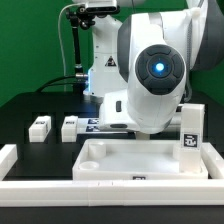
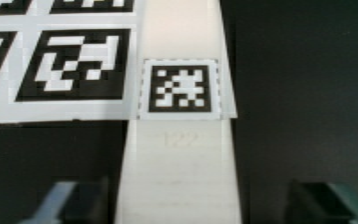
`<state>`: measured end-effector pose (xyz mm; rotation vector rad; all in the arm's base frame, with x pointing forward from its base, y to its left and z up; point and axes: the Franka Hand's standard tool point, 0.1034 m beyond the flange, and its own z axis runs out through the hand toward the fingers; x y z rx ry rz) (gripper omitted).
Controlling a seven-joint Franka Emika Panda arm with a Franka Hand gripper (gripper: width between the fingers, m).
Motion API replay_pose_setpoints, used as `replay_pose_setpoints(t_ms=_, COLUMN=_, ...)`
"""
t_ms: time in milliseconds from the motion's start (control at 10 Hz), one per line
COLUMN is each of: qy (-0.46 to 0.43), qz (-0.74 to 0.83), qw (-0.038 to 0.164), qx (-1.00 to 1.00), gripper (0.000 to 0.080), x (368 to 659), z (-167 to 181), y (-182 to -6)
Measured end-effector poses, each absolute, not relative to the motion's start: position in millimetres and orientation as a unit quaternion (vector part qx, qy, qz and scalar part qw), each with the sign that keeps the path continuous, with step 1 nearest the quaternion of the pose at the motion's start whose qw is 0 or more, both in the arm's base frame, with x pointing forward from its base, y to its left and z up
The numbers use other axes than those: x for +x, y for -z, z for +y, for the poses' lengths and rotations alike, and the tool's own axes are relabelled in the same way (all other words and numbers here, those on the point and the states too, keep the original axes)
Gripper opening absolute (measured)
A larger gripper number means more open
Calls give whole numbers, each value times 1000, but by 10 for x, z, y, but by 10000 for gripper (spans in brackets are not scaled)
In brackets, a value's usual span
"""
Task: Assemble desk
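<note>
The white desk top (image 1: pixel 140 160), a tray with a raised rim, lies at the front of the table. One tagged white leg (image 1: pixel 190 130) stands at its right end in the exterior view. Two more legs (image 1: pixel 40 127) (image 1: pixel 69 127) lie on the black table at the exterior view's left. In the wrist view a long white leg (image 2: pixel 179 130) with a square tag (image 2: pixel 179 88) runs between my fingers. My gripper (image 2: pixel 190 205) is open, with a dark gap on each side of the leg. The arm's body hides the gripper in the exterior view.
The marker board (image 2: pixel 51 60) lies beside the leg under my gripper and also shows behind the arm in the exterior view (image 1: pixel 92 125). White border rails run along the table's front (image 1: pixel 100 192) and the exterior view's left (image 1: pixel 10 158). A camera stand (image 1: pixel 75 50) rises at the back.
</note>
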<state>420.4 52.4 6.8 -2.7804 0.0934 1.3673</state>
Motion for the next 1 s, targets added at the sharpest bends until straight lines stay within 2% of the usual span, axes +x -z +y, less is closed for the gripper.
replay_pose_setpoints(t_ms=100, qy=-441, qz=30, qw=21, qx=-897, gripper=389, x=4203, z=524, y=-67)
replay_pose_setpoints(t_ms=200, qy=-441, qz=30, qw=21, qx=-897, gripper=288, x=4203, z=524, y=-68)
replay_pose_setpoints(t_ms=600, qy=-441, qz=30, qw=21, qx=-897, gripper=288, x=4203, z=524, y=-68)
replay_pose_setpoints(t_ms=700, qy=-450, qz=28, qw=23, qx=-892, gripper=288, x=4206, z=506, y=-132)
replay_pose_setpoints(t_ms=1000, qy=-445, qz=30, qw=47, qx=-894, gripper=289, x=4573, z=133, y=-890)
